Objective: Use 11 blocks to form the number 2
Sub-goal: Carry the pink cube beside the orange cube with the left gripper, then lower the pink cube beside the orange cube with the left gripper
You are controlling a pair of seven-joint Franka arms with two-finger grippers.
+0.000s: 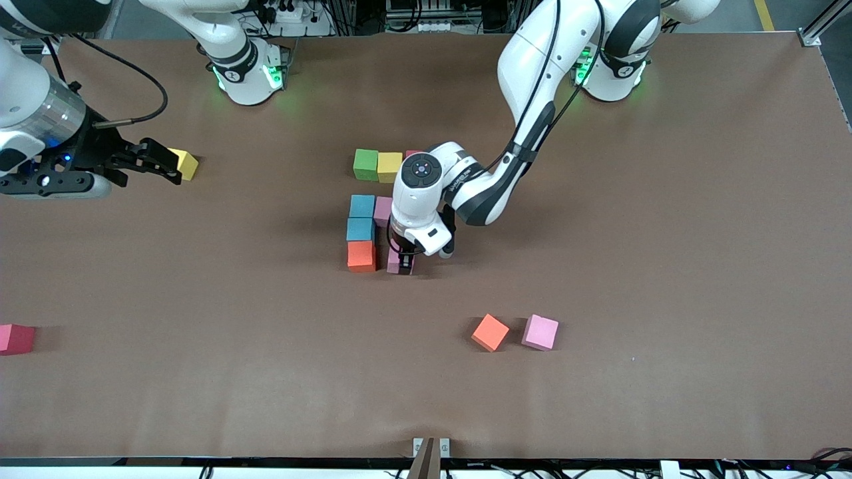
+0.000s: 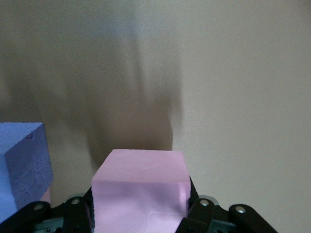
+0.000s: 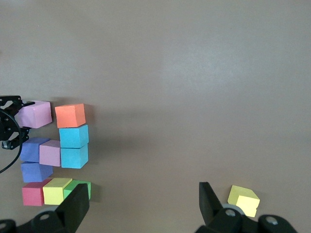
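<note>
The left gripper [image 1: 402, 261] was clamped on a pink cube [image 2: 141, 191], one finger on each of two opposite side faces, and held it a little above the table just beside the orange cube [image 1: 361, 256] at the near end of the digit [image 1: 373, 213]. From that gripper, the rest of the figure ran away from the front camera: two light blue cubes [image 1: 361, 217] in line with the orange one, a pink cube [image 1: 383, 209] beside them, purple ones mostly hidden under the wrist, then a green [image 1: 365, 164], yellow [image 1: 389, 166] and red row at the top.

The cubes looked like light matte foam, soft enough to dent a little under the fingers and not slippery. Flat opposite sides were the sensible hold, taken low and square so a cube would not twist; a light squeeze should be enough. Being so light, a neighbour could shift at a nudge.

All cubes appeared the same size, with crisp edges and plain faces.

The right gripper [image 1: 156, 159] waited with its fingers wide apart and holding nothing, over the table at the right arm's end, with a spare yellow cube [image 1: 184, 163] far below its fingertips. Well apart from the left gripper, nearer the front camera, lay a loose orange cube [image 1: 490, 332] and a loose pink cube [image 1: 540, 332], close together; a red cube [image 1: 16, 338] sat at the table's edge toward the right arm's end.
</note>
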